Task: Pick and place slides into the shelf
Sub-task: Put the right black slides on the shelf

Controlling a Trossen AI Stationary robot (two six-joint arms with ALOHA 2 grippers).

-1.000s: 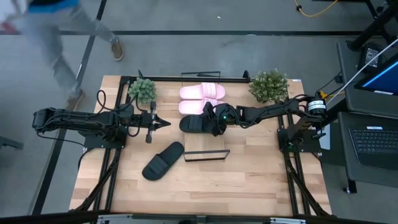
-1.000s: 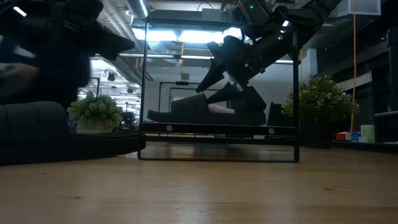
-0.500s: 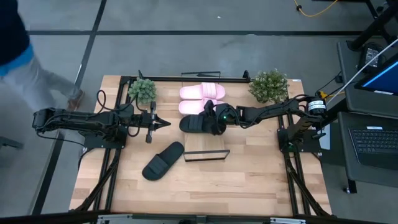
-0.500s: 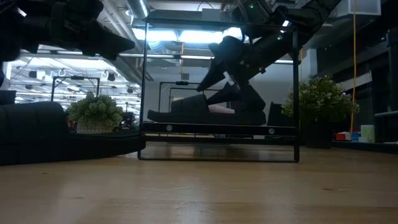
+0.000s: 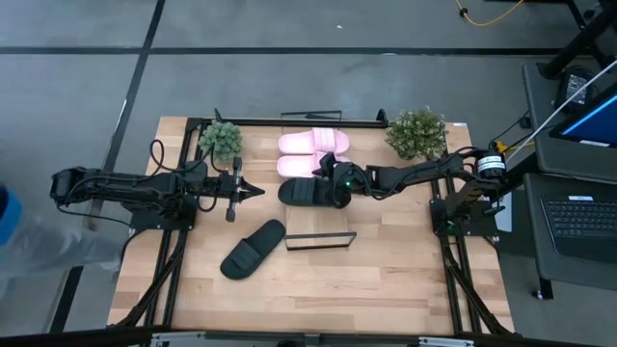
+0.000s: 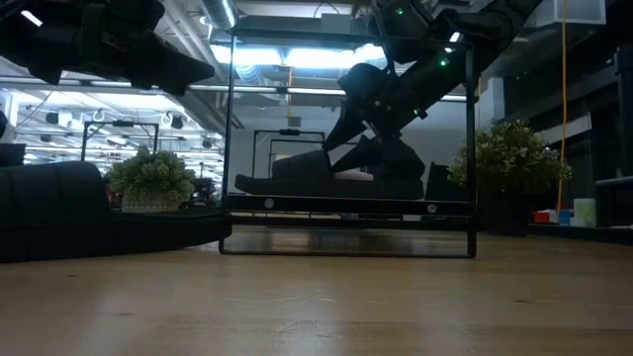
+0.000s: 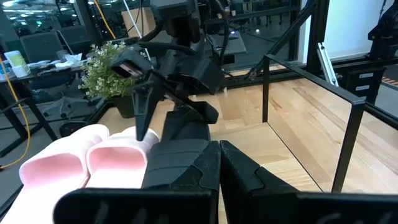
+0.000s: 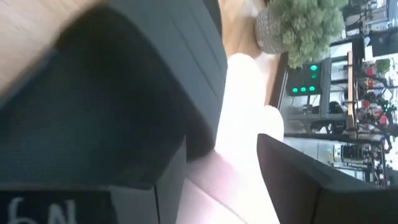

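A black slide (image 5: 301,192) lies across the shelf (image 5: 321,238) on its sole, just nearer than two pale pink slides (image 5: 313,143) (image 5: 301,165) that also lie on it. The second black slide (image 5: 253,249) rests sole-down on the table, to the left of the shelf's dark front lip. My right gripper (image 5: 328,189) is open and slants down over the right end of the shelved black slide. In its wrist view the strap (image 8: 124,81) lies beside one finger and pink shows in the gap. My left gripper (image 5: 258,191) is shut and hovers to the left of the shelf. My right gripper is open at the strap (image 6: 341,163) of the shelved black slide, slanting down from the table's right. Whether a finger touches the strap, I cannot tell. The slide lies flat on the shelf.
A black metal frame (image 6: 346,35) stands around the shelf. Two small potted plants (image 5: 221,138) (image 5: 416,133) flank its far end. Bare tabletop (image 5: 386,280) lies near and to the right of the shelf. A person's leg shows past the table's left edge (image 5: 19,231).
My right gripper has shifted slightly toward the table's right, staying open over the black slide, which has kept its place on the shelf. A person has walked along the floor past the table's left side.
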